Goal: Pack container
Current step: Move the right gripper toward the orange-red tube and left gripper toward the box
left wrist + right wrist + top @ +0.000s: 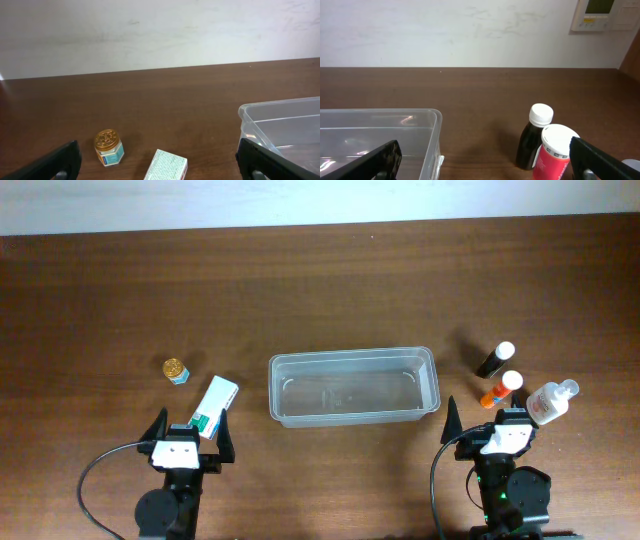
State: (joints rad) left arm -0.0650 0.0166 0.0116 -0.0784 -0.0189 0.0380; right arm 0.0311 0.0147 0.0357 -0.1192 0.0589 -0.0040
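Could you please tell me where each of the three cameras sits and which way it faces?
Overhead: fixed above the table, looking down at a forward slant on the container; left fingers and right fingers show at the bottom.
Left wrist: low on the left arm, facing the far wall past jar, box and container's left end; own fingers at bottom corners.
Right wrist: low on the right arm, facing that wall past dark bottle, red bottle and container's right end; own fingers likewise.
Shared: both wrist views catch the container.

Even, diffuse light, moderately bright. Focus sharp in all views. Faint glare streaks on container (pixel 352 413) walls; shadows soft, short.
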